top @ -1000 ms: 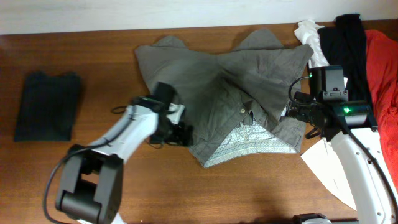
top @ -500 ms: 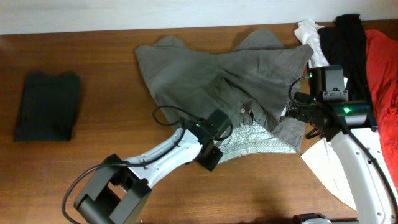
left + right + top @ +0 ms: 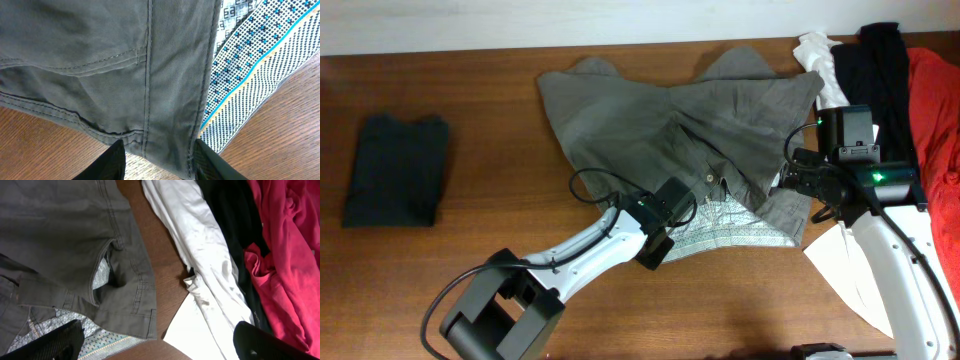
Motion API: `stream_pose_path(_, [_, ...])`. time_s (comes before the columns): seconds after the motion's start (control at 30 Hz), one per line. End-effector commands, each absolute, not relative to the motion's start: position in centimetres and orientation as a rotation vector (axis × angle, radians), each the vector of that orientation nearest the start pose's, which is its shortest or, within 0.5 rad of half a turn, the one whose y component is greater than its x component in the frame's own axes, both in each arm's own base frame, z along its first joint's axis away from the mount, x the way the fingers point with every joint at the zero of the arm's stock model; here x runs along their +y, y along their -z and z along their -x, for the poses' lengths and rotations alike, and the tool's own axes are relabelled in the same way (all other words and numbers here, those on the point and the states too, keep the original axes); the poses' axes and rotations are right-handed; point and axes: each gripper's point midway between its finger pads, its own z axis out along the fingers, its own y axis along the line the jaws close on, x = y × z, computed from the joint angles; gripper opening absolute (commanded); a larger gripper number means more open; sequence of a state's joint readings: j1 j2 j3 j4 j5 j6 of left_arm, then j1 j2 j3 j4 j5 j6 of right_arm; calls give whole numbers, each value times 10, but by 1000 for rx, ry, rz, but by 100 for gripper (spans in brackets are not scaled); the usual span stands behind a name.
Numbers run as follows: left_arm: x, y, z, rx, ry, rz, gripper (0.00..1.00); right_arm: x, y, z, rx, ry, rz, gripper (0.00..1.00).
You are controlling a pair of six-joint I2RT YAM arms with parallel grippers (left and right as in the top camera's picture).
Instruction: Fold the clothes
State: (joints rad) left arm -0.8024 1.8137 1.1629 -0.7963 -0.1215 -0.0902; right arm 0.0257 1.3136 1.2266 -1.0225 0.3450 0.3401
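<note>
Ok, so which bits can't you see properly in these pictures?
- Overhead: the left end effector is covered by its own wrist, so its hold on the grey trousers is unclear.
- Left wrist: the bottom edge cuts off its fingers; whether they pinch the hem cannot be told.
- Right wrist: the right end effector shows only as dark blurs in the bottom corners.
- Overhead: the right edge cuts off the red garment.

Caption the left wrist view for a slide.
Left gripper straddles the seamed edge of the grey trousers, patterned lining showing alongside.
</note>
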Motion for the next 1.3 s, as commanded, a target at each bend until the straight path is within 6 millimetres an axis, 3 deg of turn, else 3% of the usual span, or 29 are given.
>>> stream_pose_path(0.0, [-226, -22, -250, 2812, -136, -1060, 53, -53, -204, -307, 2535, 333, -531, 99])
stream_pose_path(0.23, [-223, -21, -237, 2832, -134, -1157, 53, -53, -204, -307, 2535, 333, -531, 99])
stream_pose_path(0.27, [-223, -21, -237, 2829, -133, -1160, 45, -53, -204, -307, 2535, 333, -531, 99])
stream_pose_path(0.33, [-224, -21, -237, 2828, -133, -1160, 18, -53, -204, -307, 2535, 333, -531, 99])
stream_pose_path(0.4, [-224, -21, -237, 2828, -133, -1160, 0, -53, -204, -307, 2535, 333, -531, 99])
stream_pose_path(0.5, [-223, -21, -237, 2826, -142, -1159, 0, -53, -204, -307, 2535, 333, -531, 99])
stream_pose_path(0.57, [-207, -25, -248, 2796, -298, -1122, 0, -53, -204, -307, 2536, 333, -531, 99])
stream_pose_path(0.7, [-142, -55, -285, 2693, -756, -783, 0, -54, -204, -307, 2535, 337, -532, 99])
stream_pose_path(0.9, [-64, -83, -338, 2683, -766, -296, 0, -54, -204, -307, 2535, 337, -532, 99])
stream_pose_path(0.93, [-43, -86, -353, 2675, -719, -152, 0, -54, -204, -307, 2535, 337, -532, 99])
stream_pose_path(1.0, [-22, -88, -369, 2668, -648, -11, 0, -54, -204, -307, 2535, 337, -532, 99])
stream_pose_path(1.07, [-10, -83, -382, 2692, -468, 113, 0, -54, -203, -307, 2536, 337, -532, 99])
stream_pose_path(1.1, [-9, -81, -386, 2710, -357, 152, 4, -54, -203, -306, 2538, 338, -532, 99])
stream_pose_path(1.13, [-8, -77, -387, 2737, -222, 197, 33, -54, -203, -306, 2542, 339, -532, 99])
stream_pose_path(1.17, [-8, -76, -387, 2748, -166, 214, 49, -54, -203, -305, 2542, 340, -532, 99])
stream_pose_path(1.2, [-15, -73, -385, 2778, -19, 232, 79, -54, -203, -305, 2542, 340, -532, 99])
stream_pose_path(1.27, [-34, -70, -376, 2828, 190, 229, 94, -54, -203, -305, 2542, 340, -532, 99])
